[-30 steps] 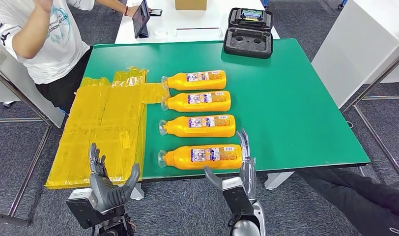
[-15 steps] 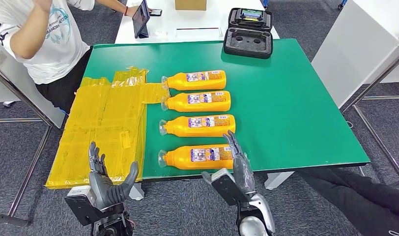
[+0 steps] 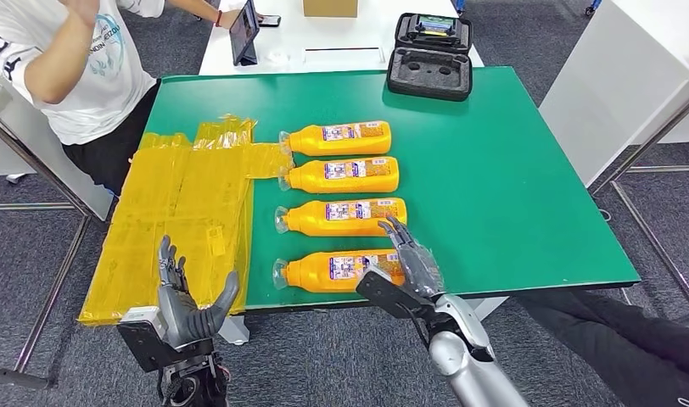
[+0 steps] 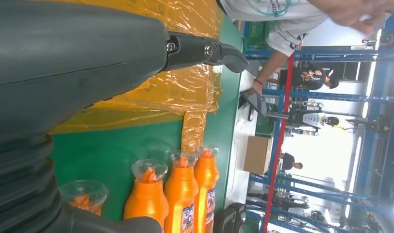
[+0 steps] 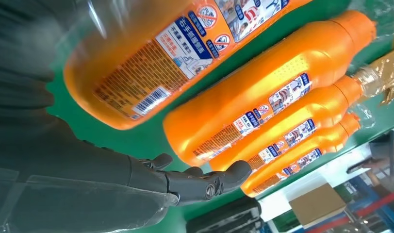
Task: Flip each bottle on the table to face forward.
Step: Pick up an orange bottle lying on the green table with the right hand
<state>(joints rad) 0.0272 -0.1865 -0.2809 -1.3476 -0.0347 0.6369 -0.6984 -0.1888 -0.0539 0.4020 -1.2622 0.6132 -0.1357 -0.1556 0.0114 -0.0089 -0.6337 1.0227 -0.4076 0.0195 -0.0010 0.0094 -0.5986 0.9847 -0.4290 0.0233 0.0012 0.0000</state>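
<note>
Green desk (image 3: 511, 170), four orange bottles lying in column, caps toward yellow plastic sheet (image 3: 188, 212). Right hand (image 3: 409, 259) has swung in from desk edge over base end of nearest bottle (image 3: 337, 271); fingers spread, nothing gripped yet. Judgement: grasp for first flip imminent. Left hand (image 3: 184, 309) open, idle, above desk edge. Right wrist view: labels with barcodes face up, green gap between fingers (image 5: 205, 182) and bottle. Person (image 3: 61, 68) seated far left.
</note>
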